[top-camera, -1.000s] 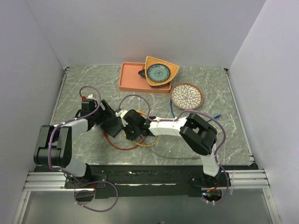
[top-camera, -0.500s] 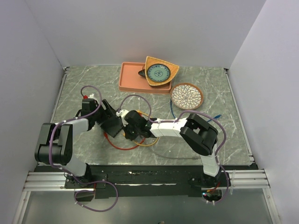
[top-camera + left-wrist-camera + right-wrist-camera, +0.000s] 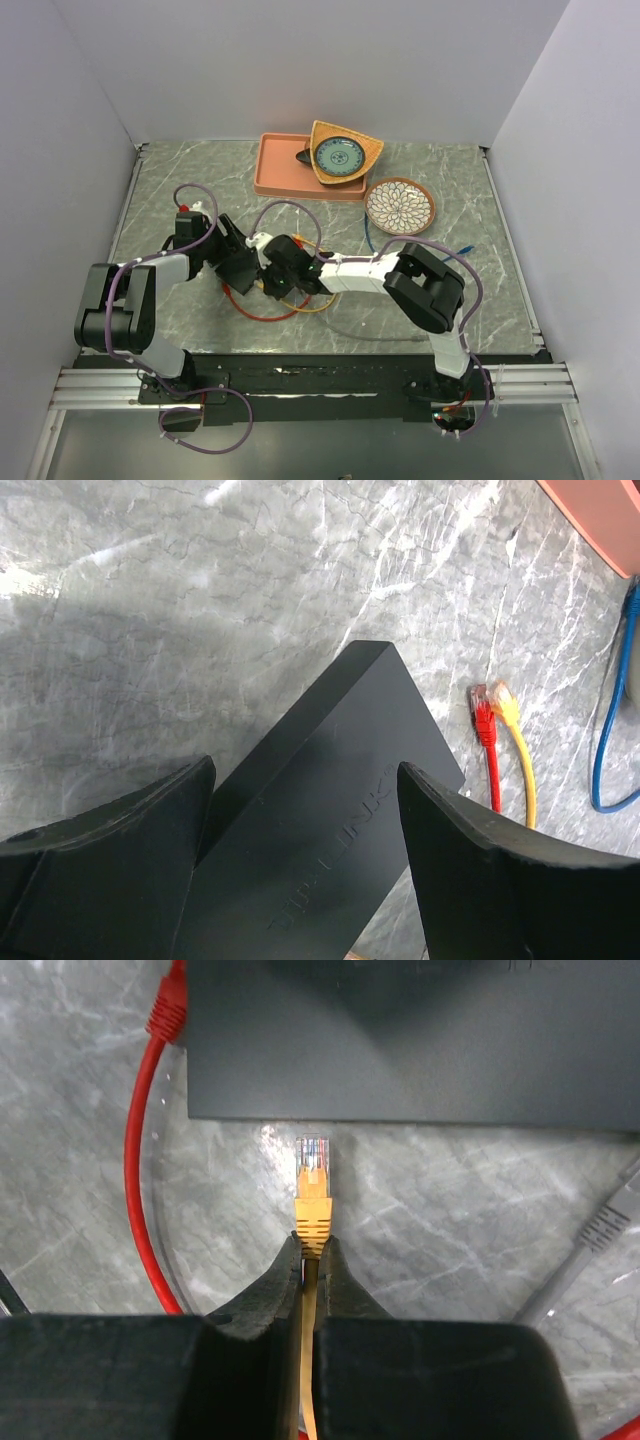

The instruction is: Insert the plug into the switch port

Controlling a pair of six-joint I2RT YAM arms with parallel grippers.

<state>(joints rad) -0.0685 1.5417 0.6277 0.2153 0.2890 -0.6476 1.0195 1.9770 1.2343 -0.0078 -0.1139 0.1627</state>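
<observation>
The insertion is not yet made. The plug [image 3: 312, 1165] on the yellow cable [image 3: 524, 775] sits just short of the switch [image 3: 420, 1050], its clear tip aimed at the black box's near edge, with a strip of marble table [image 3: 430, 1190] between them. The right gripper [image 3: 311, 1252] has its jaws pinched tight on the cable right behind the plug's boot, so pickup and rough aiming look done. Closing the gap and seating the plug remain. The left gripper [image 3: 305, 775] straddles the switch, left of centre in the overhead view, with its jaws pressed to the box's two sides as if bracing it. No view shows the ports, so I cannot tell whether the plug lines up with one. A red cable's plug [image 3: 165, 1010] lies by the switch's corner at upper left. A grey plug [image 3: 600, 1230] at the right edge is partly cut off.
</observation>
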